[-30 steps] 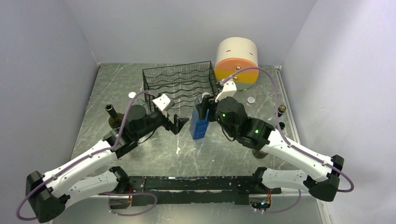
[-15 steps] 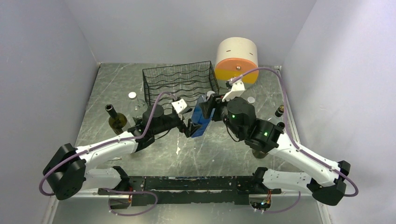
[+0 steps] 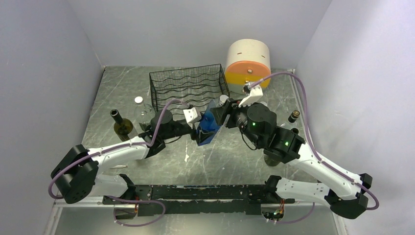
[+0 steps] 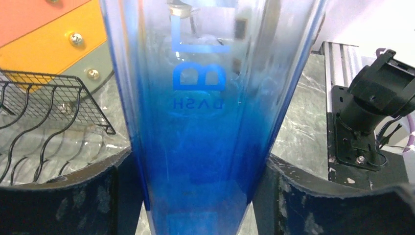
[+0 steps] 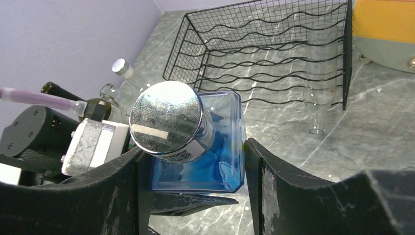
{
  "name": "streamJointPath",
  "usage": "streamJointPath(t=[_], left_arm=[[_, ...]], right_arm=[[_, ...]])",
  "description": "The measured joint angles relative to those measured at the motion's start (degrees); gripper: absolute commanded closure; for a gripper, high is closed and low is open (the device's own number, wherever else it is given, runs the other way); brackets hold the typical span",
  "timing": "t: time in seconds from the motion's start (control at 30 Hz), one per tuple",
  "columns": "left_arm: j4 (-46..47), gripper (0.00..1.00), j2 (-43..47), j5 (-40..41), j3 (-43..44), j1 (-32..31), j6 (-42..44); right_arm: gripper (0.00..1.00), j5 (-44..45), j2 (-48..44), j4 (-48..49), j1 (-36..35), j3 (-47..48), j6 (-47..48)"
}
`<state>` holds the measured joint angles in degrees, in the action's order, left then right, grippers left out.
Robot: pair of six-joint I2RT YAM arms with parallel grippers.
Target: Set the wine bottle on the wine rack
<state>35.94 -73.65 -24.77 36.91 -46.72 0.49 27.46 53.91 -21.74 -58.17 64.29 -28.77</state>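
Two grippers are at the blue wine bottle [image 3: 207,129], just near of the black wire rack [image 3: 188,88], not on it. We see the left gripper [image 3: 198,134] closing on the lower body, pads at both sides. The right gripper [image 3: 219,114] clamps the shoulders below the silver cap [image 5: 169,120]. Bottle's tilted, cap twd. far right.

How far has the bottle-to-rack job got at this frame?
Done: the right gripper grips the blue bottle by its shoulder. In hand: the left gripper is closing on its lower body, in front of the wine rack. Remaining: laying it on a rack tier.
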Motion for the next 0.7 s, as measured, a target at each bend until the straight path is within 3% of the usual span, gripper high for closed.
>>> streamJointPath(t=[0.03, 0.07, 0.13, 0.17, 0.23, 0.3, 0.7], left_arm=[[0.3, 0.44, -0.2, -0.7, 0.0, 0.0, 0.2], [0.8, 0.62, -0.5, -1.5, 0.0, 0.0, 0.7], [1.2, 0.90, -0.7, -1.9, 0.2, -0.3, 1.9], [1.1, 0.93, -0.7, -2.1, 0.4, -0.3, 2.6], [0.1, 0.93, -0.7, -2.2, 1.2, -0.3, 4.1], [-2.1, 0.93, -0.7, -2.3, 2.6, -0.4, 6.5], [-21.5, 0.93, -0.7, 0.8, 11.9, -0.3, 29.4]], right_arm=[[0.86, -0.2, -0.1, 0.0, 0.0, 0.0, -0.2], [0.82, -0.2, -0.4, 0.0, 0.0, 0.0, -0.4], [0.54, 0.0, -0.8, -0.3, 0.2, 0.0, -1.1], [0.40, -0.1, -1.0, -0.7, 0.3, 0.0, -1.2], [0.26, -0.1, -1.5, -1.8, 0.3, 0.4, -1.7], [0.19, -0.7, -2.1, -3.2, 0.3, 1.6, -2.2], [0.17, -0.4, -7.3, -14.8, 0.2, 17.2, -0.8]])
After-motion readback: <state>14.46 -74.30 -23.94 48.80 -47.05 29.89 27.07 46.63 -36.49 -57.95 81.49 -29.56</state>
